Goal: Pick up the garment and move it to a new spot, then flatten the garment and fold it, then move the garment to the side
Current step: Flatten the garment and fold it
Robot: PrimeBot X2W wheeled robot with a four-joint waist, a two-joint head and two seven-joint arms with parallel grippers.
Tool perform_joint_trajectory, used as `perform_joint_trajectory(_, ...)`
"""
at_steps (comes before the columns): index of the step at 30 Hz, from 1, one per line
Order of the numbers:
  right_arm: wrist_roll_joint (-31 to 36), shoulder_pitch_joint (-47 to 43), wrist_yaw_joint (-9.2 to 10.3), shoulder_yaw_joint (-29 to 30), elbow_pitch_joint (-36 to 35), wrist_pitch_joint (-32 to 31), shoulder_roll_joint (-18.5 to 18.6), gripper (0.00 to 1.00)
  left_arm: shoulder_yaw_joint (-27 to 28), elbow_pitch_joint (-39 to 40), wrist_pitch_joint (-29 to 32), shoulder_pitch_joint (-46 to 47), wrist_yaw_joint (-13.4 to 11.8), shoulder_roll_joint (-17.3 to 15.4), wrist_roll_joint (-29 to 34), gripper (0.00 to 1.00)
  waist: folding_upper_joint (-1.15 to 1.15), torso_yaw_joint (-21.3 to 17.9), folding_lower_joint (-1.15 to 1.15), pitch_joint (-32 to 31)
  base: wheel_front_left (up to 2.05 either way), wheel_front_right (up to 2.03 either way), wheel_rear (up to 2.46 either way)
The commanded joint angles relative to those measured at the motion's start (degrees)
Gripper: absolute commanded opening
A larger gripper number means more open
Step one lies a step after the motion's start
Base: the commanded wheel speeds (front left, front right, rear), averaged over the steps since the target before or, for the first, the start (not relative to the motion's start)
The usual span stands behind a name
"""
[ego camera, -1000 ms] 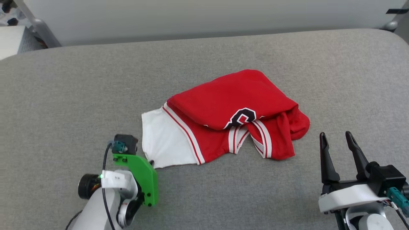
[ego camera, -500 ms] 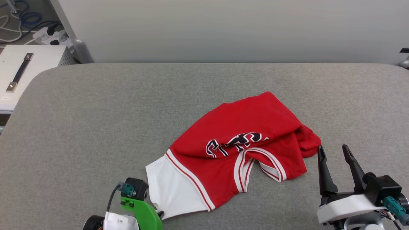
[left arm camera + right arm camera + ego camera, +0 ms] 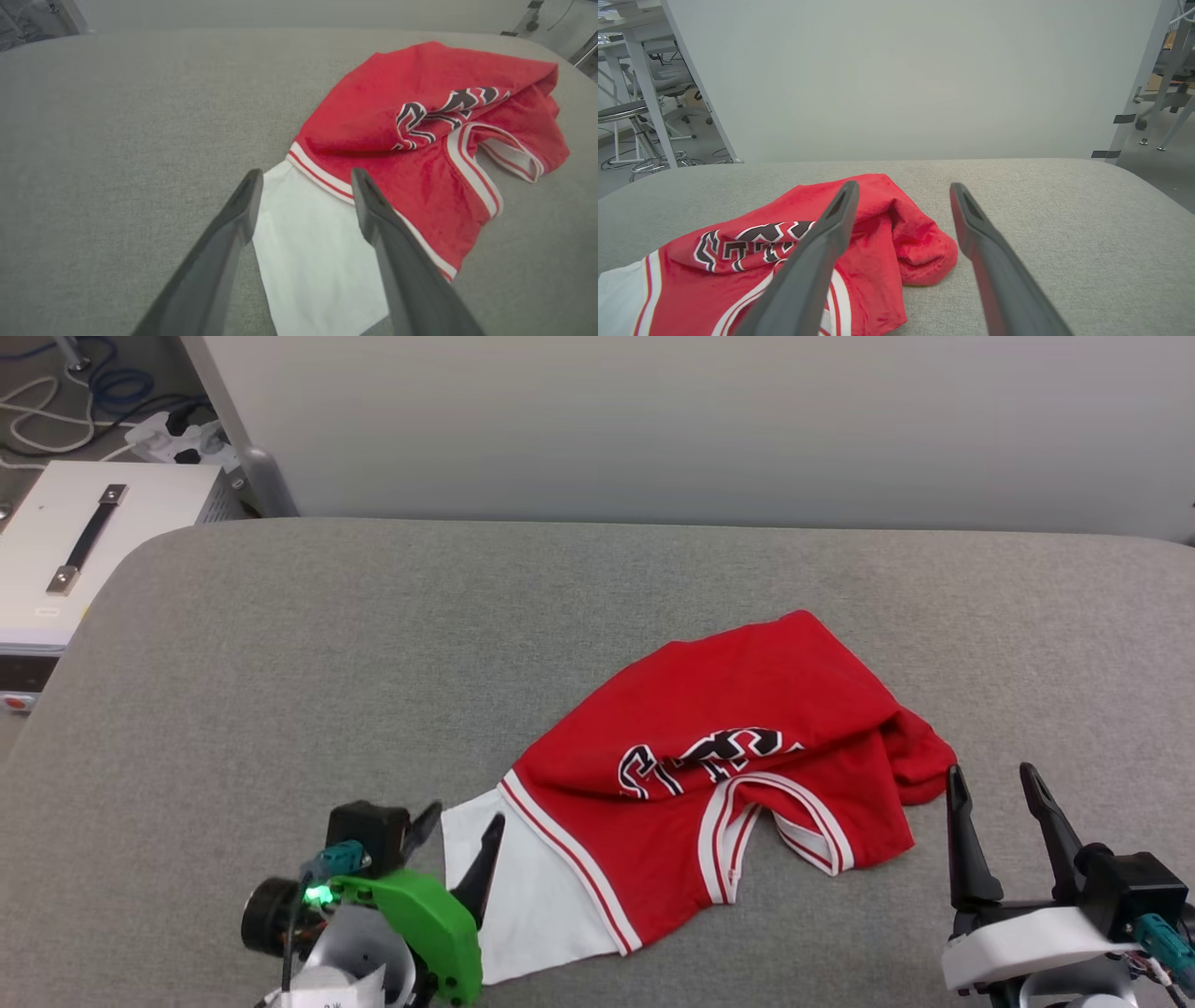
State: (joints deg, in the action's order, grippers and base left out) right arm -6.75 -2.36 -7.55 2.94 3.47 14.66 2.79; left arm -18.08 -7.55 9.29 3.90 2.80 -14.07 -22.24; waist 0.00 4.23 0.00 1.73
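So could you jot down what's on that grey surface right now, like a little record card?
surface: grey cloth-covered table
garment: red shirt, crumpled, black lettering partly folded under, white sleeve spread toward the robot
left gripper: open, at the white sleeve, holding nothing
right gripper: open, beside the shirt's bunched right end

Bright, even light; shadows soft, faint; wrist views bowed near edges

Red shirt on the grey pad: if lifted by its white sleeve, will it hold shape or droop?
Probably droops: the shirt lies in soft rumpled folds, so it looks floppy. It seems light, thin cloth lying nearly flat at the white sleeve. Pushed, it would likely bunch rather than slide on the textured grey pad.
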Motion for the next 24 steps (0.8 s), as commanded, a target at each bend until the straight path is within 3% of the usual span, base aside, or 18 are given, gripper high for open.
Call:
perform_joint_trajectory(1, 0.9, -0.5, 0.06, 0.3, -0.3, 0.3, 0.1, 1.00, 0.0, 0.6, -3.3, 1.6, 0.5, 0.6, 1.0, 1.00, 0.00, 0.8, 0.00, 0.4, 0.00, 0.00, 0.00)
perform_joint_trajectory(4, 1.4, 0.3, 0.06, 0.8, 0.3, 0.2, 0.1, 1.00, -0.7, 0.7, -11.7, 3.1, 1.1, 0.9, 3.4, 1.00, 0.00, 2.1, 0.00, 1.0, 0.00, 0.00, 0.00)
perform_joint_trajectory(7, 0.5, 2.3, 0.06, -0.8, 0.7, -4.8, 2.6, 1.00, -1.4, 0.1, -18.1, 4.2, 1.6, 1.6, 4.7, 1.00, 0.00, 3.4, 0.00, 1.8, 0.00, 0.00, 0.00)
perform_joint_trajectory(11, -3.5, 6.6, 0.06, -1.6, -0.5, -18.2, 9.5, 1.00, -2.3, -1.0, -22.0, 5.5, 1.9, 2.7, 5.8, 1.00, 0.00, 5.7, 0.00, 3.6, 0.00, 0.00, 0.00)
perform_joint_trajectory(12, -5.1, 7.9, 0.06, -1.7, -0.7, -22.9, 11.4, 1.00, -2.5, -1.3, -22.5, 5.8, 1.9, 2.9, 6.1, 1.00, 0.00, 6.3, 0.00, 4.2, 0.00, 0.00, 0.00)
perform_joint_trajectory(13, -7.5, 10.2, 0.06, -1.9, -0.9, -32.2, 14.8, 1.00, -2.8, -1.8, -23.2, 6.3, 2.0, 3.5, 6.4, 1.00, 0.00, 7.3, 0.00, 5.2, 0.00, 0.00, 0.00)
perform_joint_trajectory(15, -9.7, 12.3, 0.06, -1.1, -0.4, -41.5, 17.5, 1.00, -3.1, -2.3, -23.6, 6.9, 2.1, 4.0, 6.7, 1.00, 0.00, 8.4, 0.00, 6.2, 0.00, 0.00, 0.00)
perform_joint_trajectory(20, -14.1, 16.7, 0.06, 1.1, 0.8, -61.8, 21.1, 1.00, -3.4, -3.3, -24.1, 8.3, 2.4, 5.3, 7.2, 1.00, 0.00, 10.7, 0.00, 8.9, 0.00, 0.00, 0.00)
perform_joint_trajectory(24, -14.9, 18.4, 0.06, 1.8, 1.0, -70.0, 22.1, 1.00, -3.5, -3.3, -24.2, 9.4, 2.7, 6.3, 7.6, 1.00, 0.00, 12.1, 0.00, 10.9, 0.00, 0.00, 0.00)
